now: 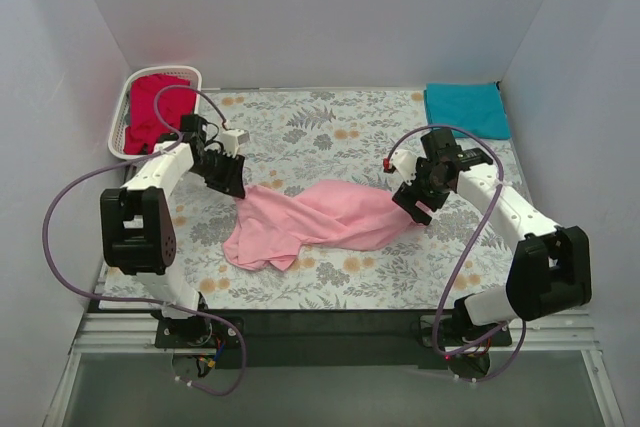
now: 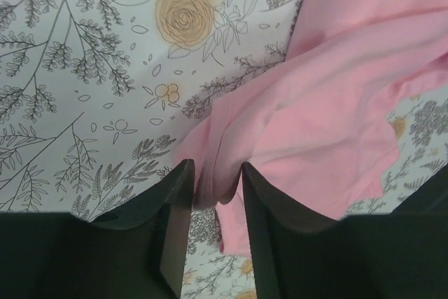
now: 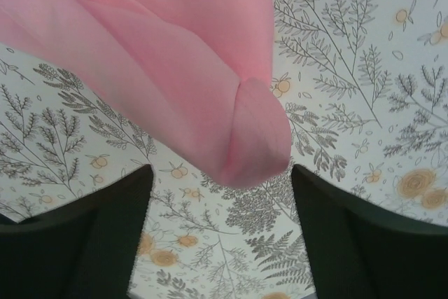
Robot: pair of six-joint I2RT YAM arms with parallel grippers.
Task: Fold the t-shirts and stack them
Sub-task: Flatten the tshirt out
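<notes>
The light pink t-shirt (image 1: 320, 222) lies crumpled mid-table, stretched between both arms. My left gripper (image 1: 232, 185) is at its left corner. In the left wrist view the jaws (image 2: 215, 173) stand slightly parted, open, with a bunched fold of the pink t-shirt (image 2: 329, 124) loose between the tips. My right gripper (image 1: 410, 202) is at the shirt's right end. In the right wrist view it (image 3: 221, 169) is wide open, and a rolled pink edge (image 3: 161, 54) hangs just ahead of the fingers, touching neither. A folded teal t-shirt (image 1: 466, 107) lies at the back right. A red t-shirt (image 1: 155, 112) sits in the basket.
The white lattice basket (image 1: 118, 132) stands at the back left corner. A floral cloth (image 1: 330, 127) covers the table. White walls close in the left, back and right sides.
</notes>
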